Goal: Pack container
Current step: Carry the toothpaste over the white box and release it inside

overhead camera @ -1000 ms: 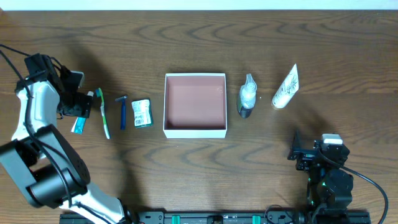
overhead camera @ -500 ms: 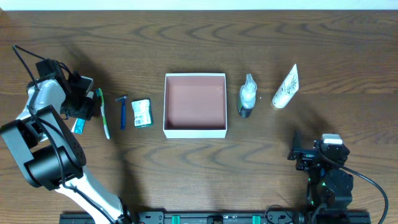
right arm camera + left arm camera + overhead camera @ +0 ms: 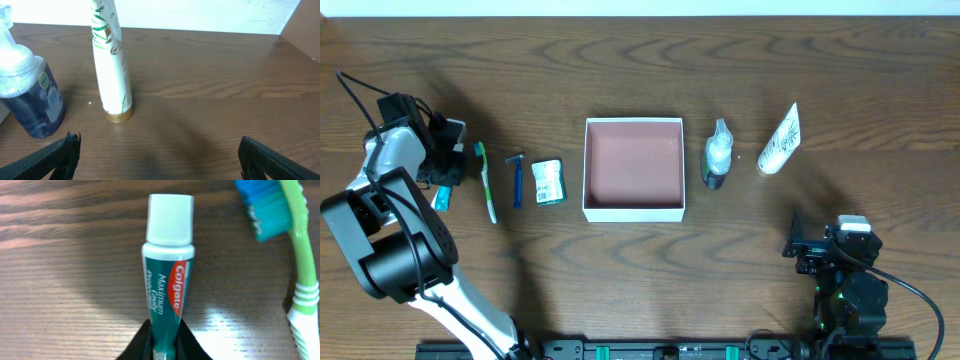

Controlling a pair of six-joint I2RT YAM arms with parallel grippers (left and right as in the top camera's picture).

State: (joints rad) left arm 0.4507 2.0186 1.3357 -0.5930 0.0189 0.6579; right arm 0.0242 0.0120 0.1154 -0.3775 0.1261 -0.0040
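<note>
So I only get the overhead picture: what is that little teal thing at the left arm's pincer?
Observer: The left wrist camera shows a Colgate toothpaste tube with a white cap. The left pincer is shut on its middle.
Visitor: Is the other arm holding anything?
Observer: No. Its own camera shows the right pincer open, with bare wood between the fingers.
Visitor: What does it face?
Observer: A white tube with a green leaf print, standing on a gold cap.
</note>
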